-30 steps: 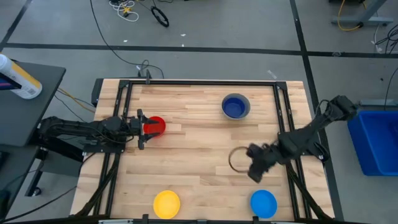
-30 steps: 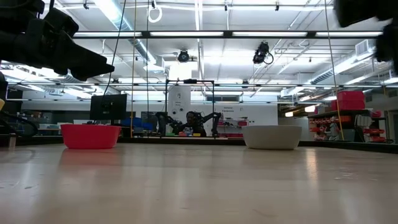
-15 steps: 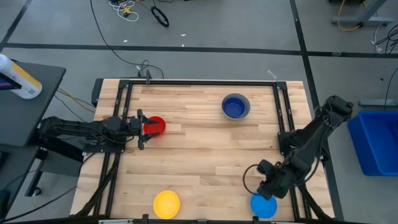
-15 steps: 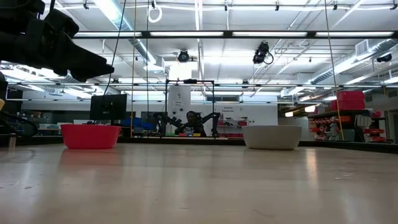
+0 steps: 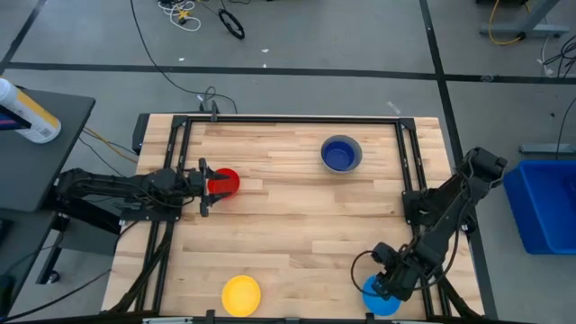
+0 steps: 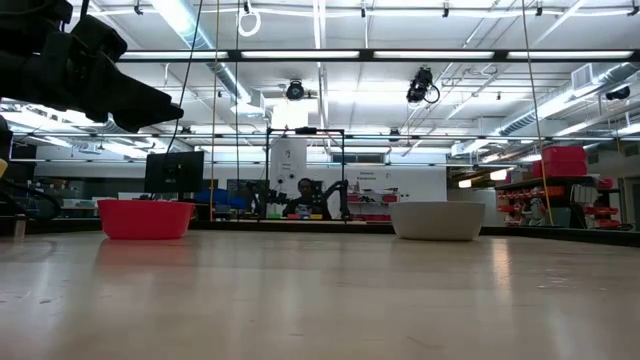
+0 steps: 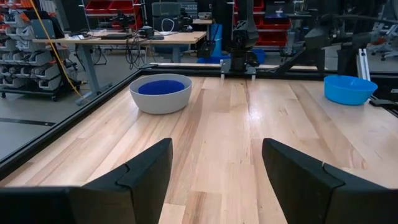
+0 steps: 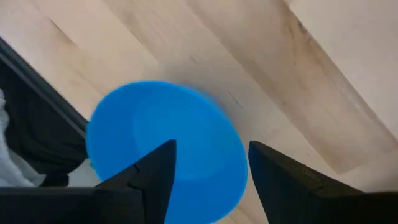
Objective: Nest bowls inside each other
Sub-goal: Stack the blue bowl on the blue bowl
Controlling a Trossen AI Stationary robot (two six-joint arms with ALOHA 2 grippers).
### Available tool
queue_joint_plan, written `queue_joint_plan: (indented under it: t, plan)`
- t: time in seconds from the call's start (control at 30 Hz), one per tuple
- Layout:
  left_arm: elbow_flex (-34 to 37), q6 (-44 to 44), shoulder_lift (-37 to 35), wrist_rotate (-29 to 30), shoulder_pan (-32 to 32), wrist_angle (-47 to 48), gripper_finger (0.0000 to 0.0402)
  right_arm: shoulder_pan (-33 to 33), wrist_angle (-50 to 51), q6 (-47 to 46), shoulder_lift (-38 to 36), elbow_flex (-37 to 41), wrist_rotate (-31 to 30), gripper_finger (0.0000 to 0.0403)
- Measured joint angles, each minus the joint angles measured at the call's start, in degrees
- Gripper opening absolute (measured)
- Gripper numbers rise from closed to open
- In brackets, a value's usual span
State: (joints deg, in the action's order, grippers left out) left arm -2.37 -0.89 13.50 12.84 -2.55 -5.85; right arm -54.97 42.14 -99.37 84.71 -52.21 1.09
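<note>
Lighter blue bowl [image 8: 165, 149]: directly beneath the right gripper [image 8: 208, 171], whose fingers stand wide, holding nothing. Looks light, stiff, slick plastic; best pinched over the rim wall. Left gripper [image 5: 205, 186], spread and unladen, waits beside the red bowl [image 5: 225, 182].

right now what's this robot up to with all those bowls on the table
It is nesting bowls. The right gripper is open and hangs over the lighter blue bowl at the table's near right corner, not yet gripping it. The left gripper waits open beside the red bowl on the left. The dark blue bowl already sits inside the grey bowl at the far side, and the yellow bowl stands alone at the near edge.
</note>
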Motion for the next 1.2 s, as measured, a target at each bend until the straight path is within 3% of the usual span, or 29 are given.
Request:
queue_joint_plan:
  t: [0.63,0.77,0.93,1.1,1.2]
  plan:
    - [0.0,-0.2,0.0,0.0,0.0,0.0,0.0256,-1.1,0.5,0.0,5.0,0.0,0.6,0.0191]
    - [0.0,-0.2,0.0,0.0,0.0,0.0,0.0256,-1.1,-2.1,0.9,5.7,0.0,0.5,0.0141]
    - [0.0,-0.2,0.0,0.0,0.0,0.1,0.0256,-1.0,-5.0,2.2,6.3,0.0,0.5,0.0021]
    - [0.0,-0.2,0.0,0.0,0.0,0.5,0.0256,-0.1,-6.0,7.0,7.0,-0.1,-0.8,0.0006]
    - [0.0,-0.2,0.0,0.0,0.0,0.6,0.0256,1.1,-6.5,12.2,7.1,-0.1,-7.8,0.0005]
